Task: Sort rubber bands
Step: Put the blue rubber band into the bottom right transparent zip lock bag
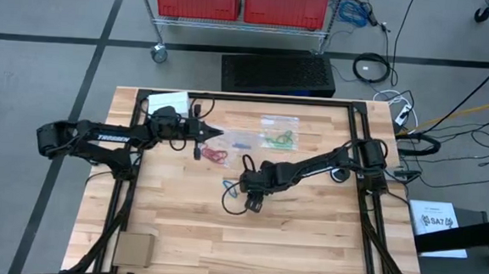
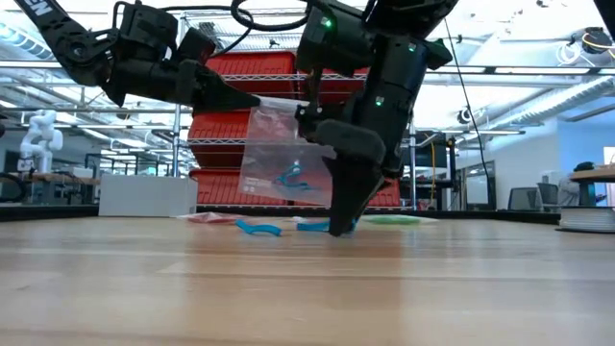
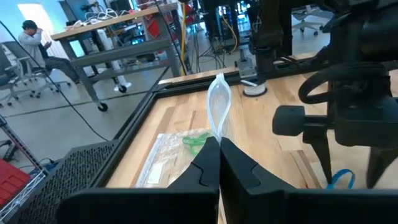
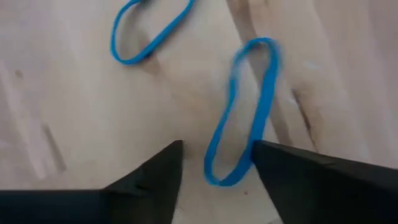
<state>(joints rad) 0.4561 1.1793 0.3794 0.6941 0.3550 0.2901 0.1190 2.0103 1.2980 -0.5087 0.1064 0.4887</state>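
Two blue rubber bands (image 4: 239,112) lie loose on the wooden table, also seen in the low view (image 2: 259,228). My right gripper (image 4: 217,149) points down at them, open, with its fingers standing on either side of one band's end. My left gripper (image 3: 219,142) is shut on a clear plastic bag (image 2: 274,144) with blue bands (image 2: 293,176) inside. A small heap of red bands (image 1: 214,154) lies near it. Another clear bag holding green bands (image 1: 278,139) lies flat toward the far edge. My left gripper pinches the clear bag's top edge (image 3: 217,109) between its two shut fingers, coming in roughly level from the table's left. The bag hangs below the fingers and looks lifted clear of the table, with its blue bands gathered low inside.
A black frame rail (image 1: 132,173) runs round the table. A white box (image 1: 168,101) lies at the far left corner and a cardboard box (image 1: 133,249) at the near left. Red bins (image 1: 240,2) stand beyond the far edge. A person (image 3: 31,37) sits far off.
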